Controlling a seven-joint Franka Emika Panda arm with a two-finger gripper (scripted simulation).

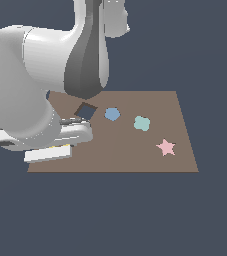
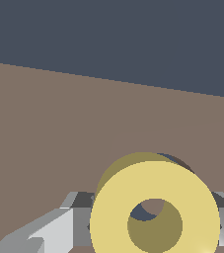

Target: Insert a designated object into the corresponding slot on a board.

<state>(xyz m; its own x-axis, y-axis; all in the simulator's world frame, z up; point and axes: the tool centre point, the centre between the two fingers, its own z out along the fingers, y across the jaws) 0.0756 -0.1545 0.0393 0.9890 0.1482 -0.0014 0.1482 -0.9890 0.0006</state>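
Observation:
The yellow ring (image 2: 155, 197) fills the near part of the wrist view, held between my gripper's (image 2: 150, 225) grey fingers (image 2: 59, 230). Just behind the ring a dark navy arc of the slot (image 2: 176, 160) shows on the brown board (image 2: 49, 128), and more dark shows through the ring's hole. In the exterior view my gripper (image 1: 49, 153) is low over the board's (image 1: 135, 155) front corner on the exterior view's left, with a sliver of the yellow ring (image 1: 60, 146) showing. The arm hides the slot there.
On the board in the exterior view are a dark square recess (image 1: 86, 111), a blue pentagon-like piece (image 1: 112, 114), a pale teal piece (image 1: 142, 123) and a pink star (image 1: 166, 147). The big white arm body (image 1: 30, 95) covers the board's left part.

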